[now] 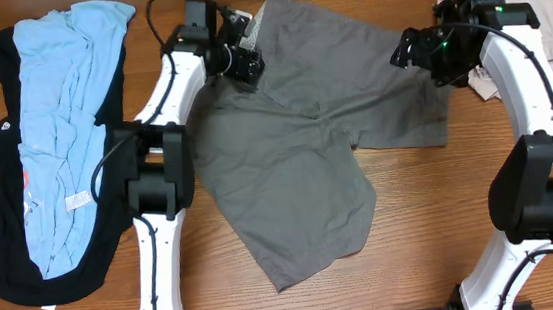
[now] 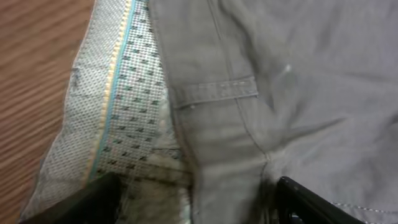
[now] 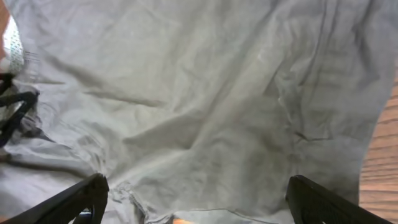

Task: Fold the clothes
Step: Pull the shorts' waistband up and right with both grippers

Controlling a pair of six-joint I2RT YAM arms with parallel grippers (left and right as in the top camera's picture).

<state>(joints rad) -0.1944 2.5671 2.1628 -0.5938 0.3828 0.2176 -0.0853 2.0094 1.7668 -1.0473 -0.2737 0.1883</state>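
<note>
While the grey shorts (image 1: 297, 163) lie spread flat across the middle of the wooden worktop (image 1: 416, 253), a black garment (image 1: 4, 249) lies well to their left. A light-blue shirt (image 1: 63, 123) is draped lengthwise on top of it, and a small white label (image 1: 77, 200) shows near the shirt's middle. Between that pile and the shorts stands the left arm (image 1: 162, 165), reaching to the shorts' far left corner. There the waistband is turned back to show its pale patterned lining (image 2: 118, 106), with a belt loop (image 2: 217, 90) just beside it on the grey cloth. The left jaws are spread wide apart and grasp nothing. They sit low over that waistband edge, one side over the lining and the other over the grey twill; whether they touch the cloth cannot be told. From the waistband one leg of the shorts runs off to the right and the other toward the near edge of the worktop. The right arm (image 1: 542, 152) stands to the right of the shorts and bends in over the end of their right-hand leg. The right jaws are likewise released and wide apart, with wrinkled grey fabric filling the space beneath them. Just beyond the shorts' right side lies a crumpled pale beige garment (image 1: 546, 21), partly under that arm.
</note>
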